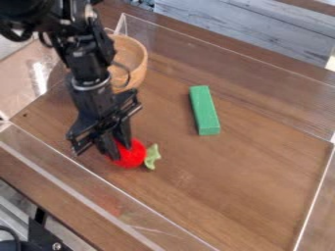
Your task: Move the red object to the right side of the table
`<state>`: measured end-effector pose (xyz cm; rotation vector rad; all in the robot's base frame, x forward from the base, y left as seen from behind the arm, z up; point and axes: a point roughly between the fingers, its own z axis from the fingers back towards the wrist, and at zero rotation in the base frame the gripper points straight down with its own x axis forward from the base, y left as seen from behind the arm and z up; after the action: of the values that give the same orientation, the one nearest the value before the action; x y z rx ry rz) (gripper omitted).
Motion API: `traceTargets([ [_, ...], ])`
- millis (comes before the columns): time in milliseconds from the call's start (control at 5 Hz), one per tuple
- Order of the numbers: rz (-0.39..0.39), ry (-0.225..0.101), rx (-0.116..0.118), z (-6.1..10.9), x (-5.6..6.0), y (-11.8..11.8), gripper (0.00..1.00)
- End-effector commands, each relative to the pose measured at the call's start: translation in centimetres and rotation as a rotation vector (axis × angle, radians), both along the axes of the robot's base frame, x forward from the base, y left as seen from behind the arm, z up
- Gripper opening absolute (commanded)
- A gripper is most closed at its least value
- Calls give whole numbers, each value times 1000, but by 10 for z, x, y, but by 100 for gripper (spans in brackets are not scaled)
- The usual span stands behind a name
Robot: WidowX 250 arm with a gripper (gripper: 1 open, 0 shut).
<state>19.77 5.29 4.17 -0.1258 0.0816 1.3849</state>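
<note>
The gripper (116, 147) is pointing straight down with its jaws drawn narrow around the red object (129, 154), apparently gripping it so it can be carried. The red object is sitting low at the left of the table (249, 186), its leafy end poking out rightward. A green block (203, 109) and wooden bowl (128, 61) are lying well apart, leaving the rightward path free.

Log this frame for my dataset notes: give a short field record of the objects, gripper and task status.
red toy fruit: left part of table, green leafy end pointing right
gripper: pointing down, fingers around the red toy fruit
green block: lying flat, centre-right, untouched
wooden bowl: back left, behind the arm
table: wood grain, clear low walls
task status: fruit not yet on right side
</note>
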Motion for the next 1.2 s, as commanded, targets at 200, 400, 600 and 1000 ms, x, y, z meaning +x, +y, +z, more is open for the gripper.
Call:
traceTargets([
  [200,-243,-178,49,66,34,-25,0],
  [400,-405,-222,40,73,55,-56,0],
  [600,-462,-280,36,70,62,-79,0],
  [1000,-502,-381,119,85,56,-87,0],
])
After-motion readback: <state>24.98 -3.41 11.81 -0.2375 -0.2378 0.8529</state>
